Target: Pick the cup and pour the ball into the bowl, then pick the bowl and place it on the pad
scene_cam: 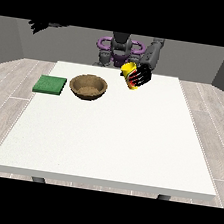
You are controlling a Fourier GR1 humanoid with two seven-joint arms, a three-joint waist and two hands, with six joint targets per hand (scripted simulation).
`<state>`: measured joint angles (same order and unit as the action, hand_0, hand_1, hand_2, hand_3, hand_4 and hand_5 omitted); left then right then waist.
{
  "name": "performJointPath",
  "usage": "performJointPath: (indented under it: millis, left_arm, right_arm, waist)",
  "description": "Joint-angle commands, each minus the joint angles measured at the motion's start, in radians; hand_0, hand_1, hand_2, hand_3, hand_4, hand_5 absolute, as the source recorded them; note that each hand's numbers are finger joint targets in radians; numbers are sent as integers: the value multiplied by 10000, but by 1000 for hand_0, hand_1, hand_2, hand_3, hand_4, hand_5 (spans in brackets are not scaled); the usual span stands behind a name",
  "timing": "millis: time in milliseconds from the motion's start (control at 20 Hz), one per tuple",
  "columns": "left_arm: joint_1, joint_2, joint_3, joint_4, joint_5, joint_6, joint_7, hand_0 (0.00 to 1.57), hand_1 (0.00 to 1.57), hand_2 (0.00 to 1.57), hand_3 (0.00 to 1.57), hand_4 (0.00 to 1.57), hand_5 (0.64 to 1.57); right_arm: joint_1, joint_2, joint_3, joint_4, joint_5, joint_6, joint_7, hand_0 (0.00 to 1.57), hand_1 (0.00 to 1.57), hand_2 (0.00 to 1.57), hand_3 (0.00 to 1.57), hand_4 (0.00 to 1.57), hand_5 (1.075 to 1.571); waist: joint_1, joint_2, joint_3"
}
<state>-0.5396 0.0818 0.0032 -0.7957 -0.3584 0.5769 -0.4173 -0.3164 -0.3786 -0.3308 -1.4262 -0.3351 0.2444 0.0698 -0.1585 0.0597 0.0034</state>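
At the upper left, one hand [43, 25] is lifted high; I cannot tell how it is held. The green pad [50, 84] has nothing on it. The brown bowl [89, 86] sits beside it and looks empty, though the ball may be hidden. The hand at the view's right [140, 76] holds the yellow cup [129, 74], tipped. Pouring and moving the bowl are left.

Grey torso [120, 48] with purple hip rings [103, 43], grey arms, black hands [141, 75]
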Motion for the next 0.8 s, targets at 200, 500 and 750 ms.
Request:
performJointPath:
  millis: [200,500,750]
  left_arm:
    - [-1857,-720,-2683,1246,-4244,1388,4102,1333,1333,1571,1571,1148,1552]
    - [-2363,-811,-4528,1103,-5315,708,6821,1315,1315,1571,1571,1136,1556]
    - [-2915,-707,-5333,1945,-6893,-197,7823,1208,1208,1571,1571,1064,1570]
  right_arm:
    - [179,125,-1,1195,-12,206,-31,0,0,0,233,322,1568]
    - [-71,162,-64,1900,55,71,-94,0,0,0,149,413,1569]
    - [-17,15,-160,2095,-64,276,-77,0,0,0,109,431,1570]
  waist:
    - [164,-1234,23]
    - [434,-1672,-25]
    - [510,-1803,-26]
